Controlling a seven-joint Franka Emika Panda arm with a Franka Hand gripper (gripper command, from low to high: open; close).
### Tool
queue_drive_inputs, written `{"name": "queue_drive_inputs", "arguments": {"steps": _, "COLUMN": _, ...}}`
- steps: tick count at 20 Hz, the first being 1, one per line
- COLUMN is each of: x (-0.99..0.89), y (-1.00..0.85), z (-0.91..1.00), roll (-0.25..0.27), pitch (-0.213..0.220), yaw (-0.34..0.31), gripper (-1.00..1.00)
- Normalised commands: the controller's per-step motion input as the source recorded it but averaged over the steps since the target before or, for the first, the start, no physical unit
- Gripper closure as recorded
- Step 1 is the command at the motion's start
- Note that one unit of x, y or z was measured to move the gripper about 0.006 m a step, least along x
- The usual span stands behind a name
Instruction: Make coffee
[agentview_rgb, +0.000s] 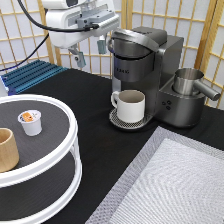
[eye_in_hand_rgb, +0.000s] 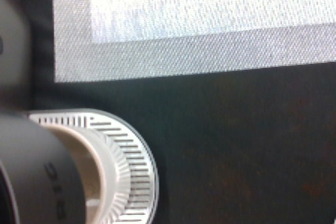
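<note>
The hand (agentview_rgb: 88, 51) is seen raised high at the exterior view's top, just left of the coffee machine (agentview_rgb: 145, 65), its fingers spread apart and nothing held between them. The pod (agentview_rgb: 31, 122) is left untouched and upright on the top tier of the round white stand (agentview_rgb: 70, 131) at the exterior view's left, near a wooden cup (agentview_rgb: 7, 149), while a white mug (agentview_rgb: 130, 105) is already set on the machine's drip tray. Judged from this, the machine's closed lid is best met squarely and gently, clear of the mug; the pod is well apart from the hand.
</note>
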Motion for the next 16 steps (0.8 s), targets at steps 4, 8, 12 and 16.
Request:
{"name": "queue_drive_inputs", "arguments": {"steps": 4, "x": 0.42, "y": 0.15, "z": 0.33, "roll": 0.047, "pitch": 0.127, "yaw": -0.041, "gripper": -1.00}}
{"name": "queue_drive_inputs", "arguments": {"steps": 8, "x": 0.25, "y": 0.36, "z": 0.56, "roll": 0.027, "pitch": 0.155, "yaw": -0.016, "gripper": -1.00}}
{"name": "queue_drive_inputs", "arguments": {"steps": 12, "x": 0.20, "y": 0.50, "z": 0.57, "roll": 0.001, "pitch": 0.153, "yaw": -0.009, "gripper": -1.00}}
{"name": "queue_drive_inputs", "arguments": {"steps": 16, "x": 0.22, "y": 0.53, "z": 0.69, "roll": 0.000, "pitch": 0.134, "yaw": -0.016, "gripper": -1.00}}
